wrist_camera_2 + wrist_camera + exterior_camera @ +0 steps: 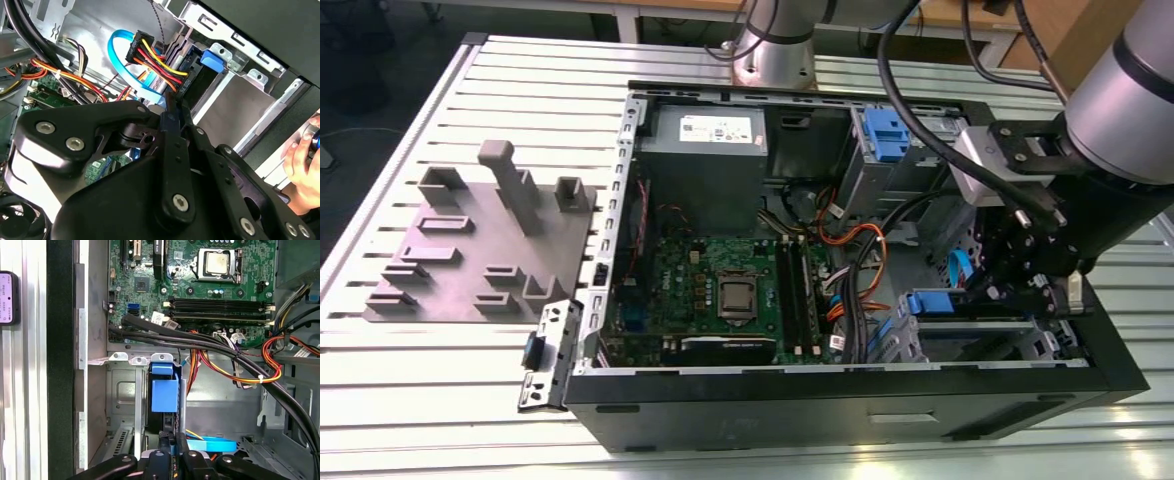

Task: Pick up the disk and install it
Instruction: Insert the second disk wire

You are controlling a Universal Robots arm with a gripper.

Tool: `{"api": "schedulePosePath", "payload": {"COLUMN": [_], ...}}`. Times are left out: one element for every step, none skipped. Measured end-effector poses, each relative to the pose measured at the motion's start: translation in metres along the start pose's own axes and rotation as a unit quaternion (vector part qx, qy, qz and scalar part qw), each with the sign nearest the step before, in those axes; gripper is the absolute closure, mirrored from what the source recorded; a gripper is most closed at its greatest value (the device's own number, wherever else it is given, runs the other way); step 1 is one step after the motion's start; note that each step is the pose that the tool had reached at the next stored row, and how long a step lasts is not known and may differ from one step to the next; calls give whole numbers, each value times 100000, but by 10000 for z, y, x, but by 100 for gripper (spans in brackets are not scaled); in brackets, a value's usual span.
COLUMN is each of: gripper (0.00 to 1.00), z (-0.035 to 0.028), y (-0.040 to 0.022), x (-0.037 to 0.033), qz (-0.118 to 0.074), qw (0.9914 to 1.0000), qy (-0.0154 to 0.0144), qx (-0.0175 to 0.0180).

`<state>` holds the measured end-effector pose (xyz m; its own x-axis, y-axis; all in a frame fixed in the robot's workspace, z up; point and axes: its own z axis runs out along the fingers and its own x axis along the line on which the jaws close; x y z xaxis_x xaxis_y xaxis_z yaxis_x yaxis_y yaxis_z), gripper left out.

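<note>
A slotted metal table (414, 400) stands on dark floor (360, 90) before wooden furniture (1067, 35).

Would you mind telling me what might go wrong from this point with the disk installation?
1. The blue data cable and the red-and-yellow power wires lie right beside the gripper. They might snag, or get pinched against the disk in its bay.
2. In the second wrist view, a person's hand is just outside the computer case wall, close to the gripper. A sudden move could strike it.
</note>
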<state>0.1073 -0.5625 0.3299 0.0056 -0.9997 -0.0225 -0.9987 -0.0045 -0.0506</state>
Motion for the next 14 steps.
{"api": "schedulePosePath", "payload": {"gripper": [84, 84, 84, 84, 83, 83, 76, 76, 76, 76, 76, 76, 76, 76], "z": [-3, -6, -6, -6, -6, -6, -6, -6, -6, -6, -8, -17, -33, -54], "y": [0, -1, 0, -1, 0, 0, 0, -1, 0, 0, -1, -1, -2, -3], "x": [-1, -1, -1, -1, 0, -1, -1, 0, 0, 0, 0, 0, -1, -2], "qz": [0, 0, 0, -1, 1, 1, 2, 1, 3, 2, 1, 2, 3, 4], "qw": [100000, 100000, 100000, 100000, 100000, 100000, 100000, 100000, 100000, 100000, 100000, 100000, 100000, 100000], "qy": [17, 45, 46, 48, 48, 48, 48, 45, 48, 49, 49, 52, 46, 39], "qx": [-2, -4, -5, -6, -4, -6, -5, -4, -4, -6, -5, -5, -3, -5]}}
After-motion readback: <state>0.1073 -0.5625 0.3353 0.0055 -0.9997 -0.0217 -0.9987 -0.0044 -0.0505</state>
